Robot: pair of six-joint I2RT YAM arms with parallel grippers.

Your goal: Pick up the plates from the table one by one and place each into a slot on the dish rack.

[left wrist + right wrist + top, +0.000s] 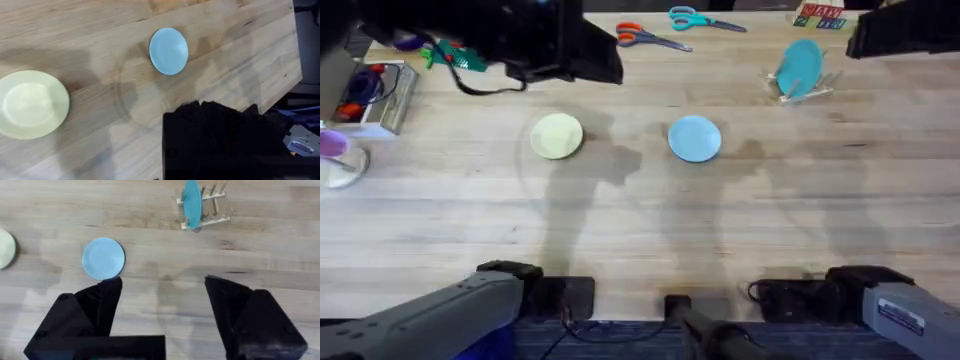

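Light blue plate (695, 138) flat at table (640, 230) centre, yellow plate (557, 135) at nine o'clock, dish rack (804, 88) at two o'clock. Right claw (162, 305) spread wide, empty; left claw (215, 135) unclear, probably empty. Best lowered over the blue rim, tilted to catch the thin edge.

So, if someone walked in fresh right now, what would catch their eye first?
Probably the two plates lying flat mid-table: the pale yellow plate toward the left and the light blue plate beside it, apart from each other. Next, the dish rack at the far right, already holding a darker teal plate on edge. The right gripper hangs above the table with its jaws wide apart, holding nothing.
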